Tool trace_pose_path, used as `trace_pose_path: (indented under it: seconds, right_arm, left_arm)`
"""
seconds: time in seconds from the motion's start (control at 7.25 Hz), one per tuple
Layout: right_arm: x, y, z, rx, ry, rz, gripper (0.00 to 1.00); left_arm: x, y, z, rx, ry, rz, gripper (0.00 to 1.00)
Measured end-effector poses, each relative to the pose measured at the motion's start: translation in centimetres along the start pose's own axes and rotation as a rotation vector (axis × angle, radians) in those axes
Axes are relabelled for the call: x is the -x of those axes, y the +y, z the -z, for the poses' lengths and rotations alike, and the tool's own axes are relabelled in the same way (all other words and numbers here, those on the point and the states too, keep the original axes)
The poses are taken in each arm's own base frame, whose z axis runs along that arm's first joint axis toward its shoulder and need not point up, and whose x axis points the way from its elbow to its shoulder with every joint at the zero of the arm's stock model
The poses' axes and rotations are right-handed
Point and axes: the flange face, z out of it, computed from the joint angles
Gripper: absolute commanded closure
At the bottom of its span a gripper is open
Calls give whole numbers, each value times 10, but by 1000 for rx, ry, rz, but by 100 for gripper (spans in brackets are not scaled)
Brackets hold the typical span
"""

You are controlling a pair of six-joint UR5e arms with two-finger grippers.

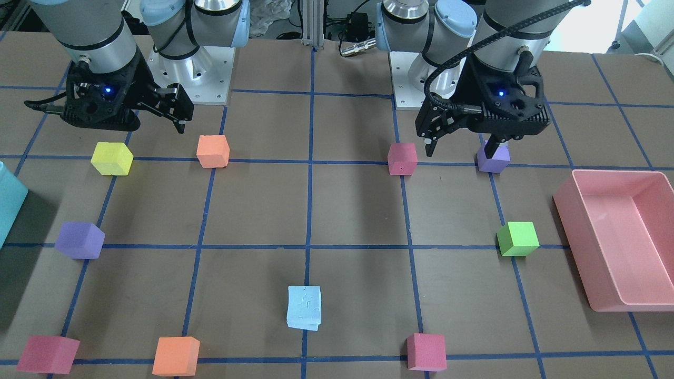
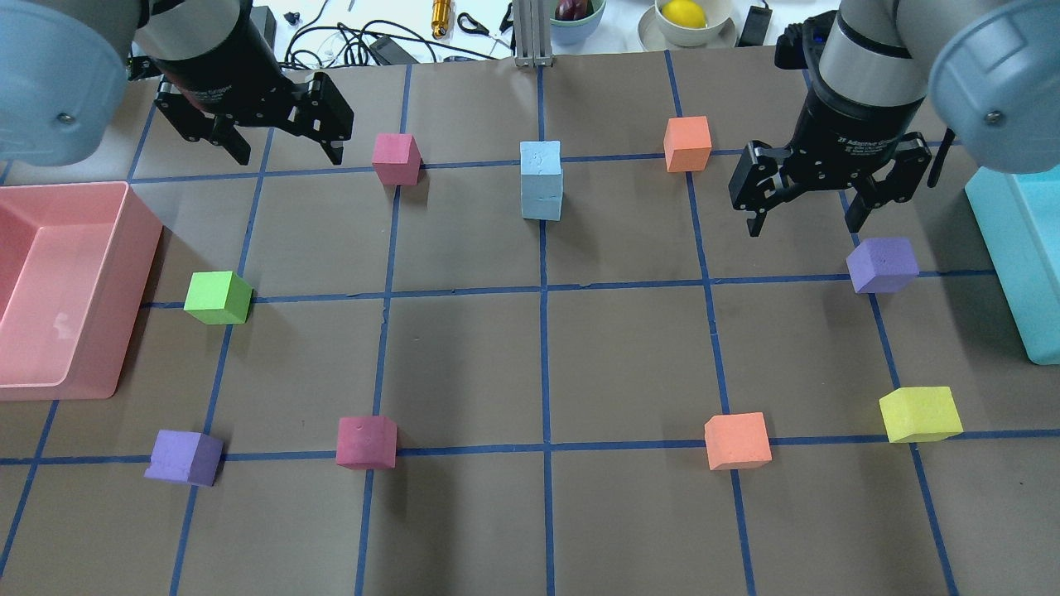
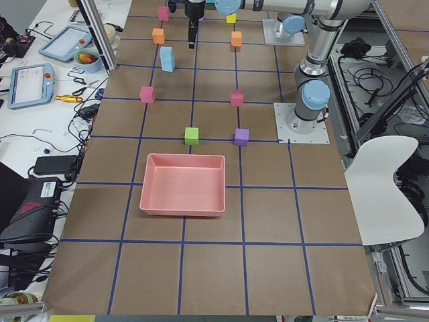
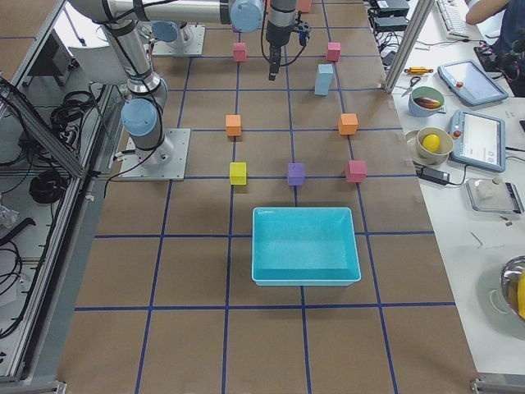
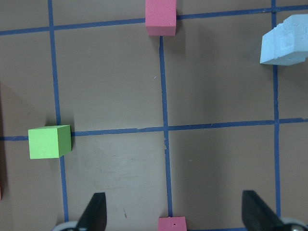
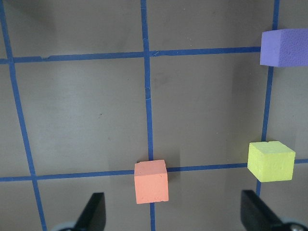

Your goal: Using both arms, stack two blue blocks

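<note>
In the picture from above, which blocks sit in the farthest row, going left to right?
Pink block → blue blocks, one stacked on the other → orange block.

The desk (image 2: 629,364) is a brown surface marked with a blue tape grid (image 2: 543,348). A pink bin (image 2: 137,273) rests at its left edge and a teal bin (image 2: 1006,265) at its right edge. A green cube (image 2: 218,297), a yellow cube (image 2: 920,413), purple cubes (image 2: 883,265), orange cubes (image 2: 737,440) and red cubes (image 2: 366,441) sit well apart from one another. The two blue blocks (image 2: 541,180) stand stacked at far centre.
</note>
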Motion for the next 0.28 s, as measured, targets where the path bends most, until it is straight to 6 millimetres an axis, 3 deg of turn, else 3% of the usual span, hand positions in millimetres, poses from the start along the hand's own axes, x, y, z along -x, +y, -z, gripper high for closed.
trace_pose_path:
  seconds: [0.28]
  right_arm:
    - [0, 0, -1, 2, 5, 0, 0]
  left_arm:
    - [-2, 5, 3, 3, -2, 0, 0]
